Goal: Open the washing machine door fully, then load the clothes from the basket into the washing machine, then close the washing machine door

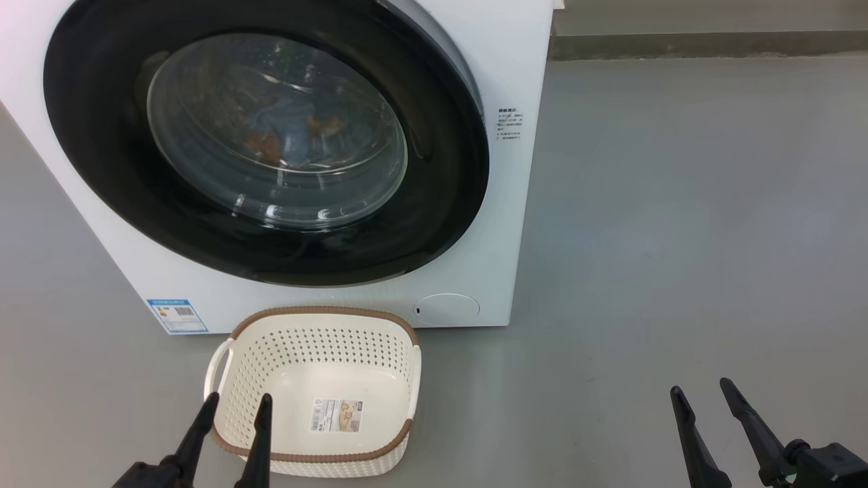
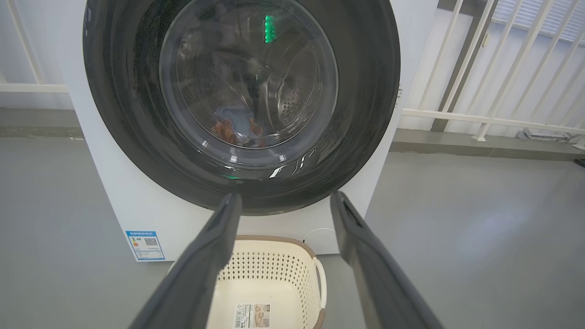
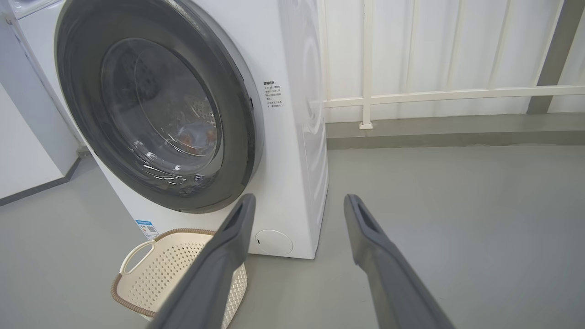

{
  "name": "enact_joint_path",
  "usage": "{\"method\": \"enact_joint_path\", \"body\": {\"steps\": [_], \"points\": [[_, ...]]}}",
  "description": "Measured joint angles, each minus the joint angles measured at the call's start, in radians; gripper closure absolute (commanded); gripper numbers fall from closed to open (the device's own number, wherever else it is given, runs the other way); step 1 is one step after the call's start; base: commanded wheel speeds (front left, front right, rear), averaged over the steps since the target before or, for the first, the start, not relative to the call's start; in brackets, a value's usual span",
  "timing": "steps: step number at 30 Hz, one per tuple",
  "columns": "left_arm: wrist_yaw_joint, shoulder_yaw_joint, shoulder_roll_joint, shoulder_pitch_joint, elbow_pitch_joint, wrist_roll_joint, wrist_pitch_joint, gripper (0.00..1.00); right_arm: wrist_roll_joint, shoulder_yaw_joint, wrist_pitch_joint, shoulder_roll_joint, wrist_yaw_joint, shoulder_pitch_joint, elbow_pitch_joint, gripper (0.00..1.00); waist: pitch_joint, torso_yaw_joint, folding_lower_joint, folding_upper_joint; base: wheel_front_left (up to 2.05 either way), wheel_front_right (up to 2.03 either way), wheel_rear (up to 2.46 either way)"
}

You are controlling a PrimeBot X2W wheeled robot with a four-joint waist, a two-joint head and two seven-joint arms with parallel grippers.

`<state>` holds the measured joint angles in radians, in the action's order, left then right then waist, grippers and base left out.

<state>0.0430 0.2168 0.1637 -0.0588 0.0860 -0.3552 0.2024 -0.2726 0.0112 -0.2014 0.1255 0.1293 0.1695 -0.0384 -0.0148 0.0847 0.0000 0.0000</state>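
Observation:
The white washing machine [image 1: 488,224] stands ahead with its round black door [image 1: 102,169] shut flat against the front. Through the glass window the light blue clothes [image 1: 291,129] with orange marks lie inside the drum, also seen as clothes [image 2: 235,125] in the left wrist view. The cream basket [image 1: 319,339] sits on the floor before the machine, holding nothing but its label sticker [image 1: 337,415]. My left gripper [image 1: 234,405] is open, its fingers over the basket's near left rim. My right gripper [image 1: 705,392] is open over bare floor at the lower right.
Grey floor [image 1: 678,203] spreads to the right of the machine. A white railing [image 3: 434,93] and wall run behind it. A blue energy sticker [image 1: 176,316] and round flap [image 1: 446,308] mark the machine's lower front. Another white appliance [image 3: 23,151] stands at the left.

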Motion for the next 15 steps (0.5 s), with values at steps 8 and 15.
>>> {"method": "enact_joint_path", "body": {"steps": [8, 15], "points": [[-0.008, 0.005, 0.002, 0.000, -0.001, 0.000, 0.000, 0.00, 0.000, -0.001, 0.006, 0.000, 0.000, 0.000, -0.001, 0.00, 0.001, -0.002, 0.0000, 0.0000, 0.00, 0.00, 0.00], [-0.013, 0.016, -0.018, -0.015, 0.039, 0.000, 0.000, 1.00, -0.004, -0.002, 0.007, -0.008, 0.000, 0.000, 0.053, 1.00, 0.000, -0.002, 0.0000, 0.0000, 0.00, 0.00, 0.00]]}}
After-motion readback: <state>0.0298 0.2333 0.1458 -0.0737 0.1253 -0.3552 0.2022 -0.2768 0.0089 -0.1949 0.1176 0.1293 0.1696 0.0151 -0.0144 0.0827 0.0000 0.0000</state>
